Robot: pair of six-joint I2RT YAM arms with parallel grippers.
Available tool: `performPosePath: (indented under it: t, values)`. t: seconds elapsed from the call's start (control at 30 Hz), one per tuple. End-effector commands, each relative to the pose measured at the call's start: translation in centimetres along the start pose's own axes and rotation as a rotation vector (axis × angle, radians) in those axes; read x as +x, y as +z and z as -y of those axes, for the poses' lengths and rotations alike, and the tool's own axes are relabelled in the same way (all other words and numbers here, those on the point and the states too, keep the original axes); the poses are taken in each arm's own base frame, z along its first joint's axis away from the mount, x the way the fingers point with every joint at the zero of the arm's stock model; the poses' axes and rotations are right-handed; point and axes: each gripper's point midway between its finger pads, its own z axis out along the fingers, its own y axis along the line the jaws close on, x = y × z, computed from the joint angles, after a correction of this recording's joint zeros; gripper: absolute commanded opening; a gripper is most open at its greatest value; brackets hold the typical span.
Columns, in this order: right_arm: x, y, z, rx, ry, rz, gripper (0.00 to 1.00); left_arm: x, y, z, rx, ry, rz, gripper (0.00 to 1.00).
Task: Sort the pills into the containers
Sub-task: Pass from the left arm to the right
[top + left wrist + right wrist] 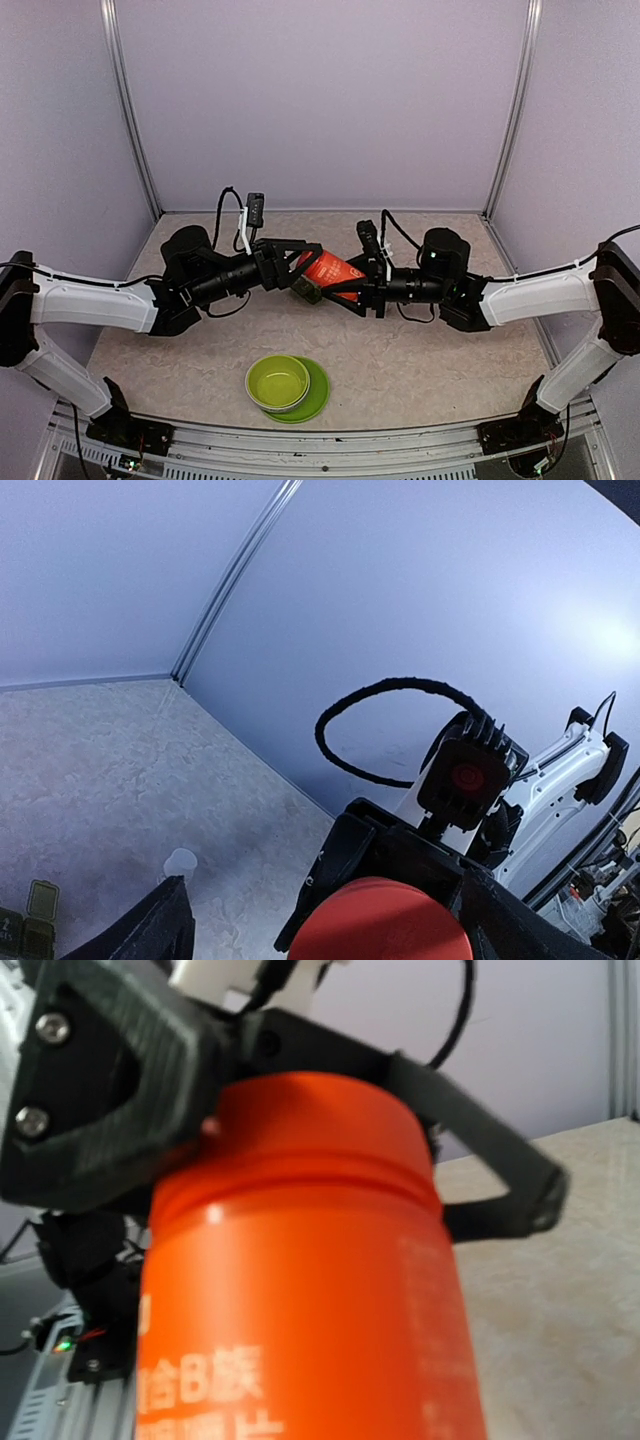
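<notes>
Containers [25, 928]: dk green strip, one lid up. L jaws wide open; R jaws grip bottle [300, 1310].

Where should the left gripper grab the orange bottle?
Take the cap, end-on from the left, jaws either side of its round wall. The right gripper clamps the orange bottle by its body, cap end pointing at the left gripper.

Bottle: I see the orange-red bottle [330, 268] tilted in mid-air.
Right gripper [352, 285]: clamped on its body.
Left gripper [292, 262]: at its other end.
Bowl [278, 381]: lime-green, on its plate [319, 392], nearer me.
</notes>
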Motion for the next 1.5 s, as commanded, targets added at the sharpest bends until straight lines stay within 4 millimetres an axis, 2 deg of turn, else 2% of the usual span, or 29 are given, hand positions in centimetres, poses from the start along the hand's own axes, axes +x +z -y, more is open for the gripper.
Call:
performPosePath:
  t: [0.0, 0.37, 0.57, 0.73, 0.9, 1.47]
  values:
    - [-1.4, 0.4, -2.0, -0.076, 0.020, 0.033, 0.25, -0.7, -0.3, 1.2, 0.065, 0.039, 0.019, 0.90]
    - [-0.7, 1.5, -1.2, -0.067, 0.073, 0.009, 0.25, 0.8, 0.2, 3.1, 0.181, 0.065, -0.027, 0.90]
    - [-0.6, 1.5, 0.8, 0.053, 0.074, -0.009, 0.25, 1.2, 0.0, 3.2, 0.176, 0.079, -0.041, 0.87]
    - [-0.2, 0.9, 2.7, 0.160, 0.075, -0.026, 0.26, 1.0, -0.2, 3.2, 0.162, 0.095, -0.040, 0.86]
    - [-0.7, 0.0, 3.7, 0.214, 0.074, -0.008, 0.28, 1.0, -0.5, 3.2, 0.157, 0.104, -0.039, 0.85]
    - [-1.7, -1.8, 5.0, 0.282, 0.048, 0.016, 0.28, 1.0, -1.8, 4.0, 0.184, 0.110, -0.031, 0.84]
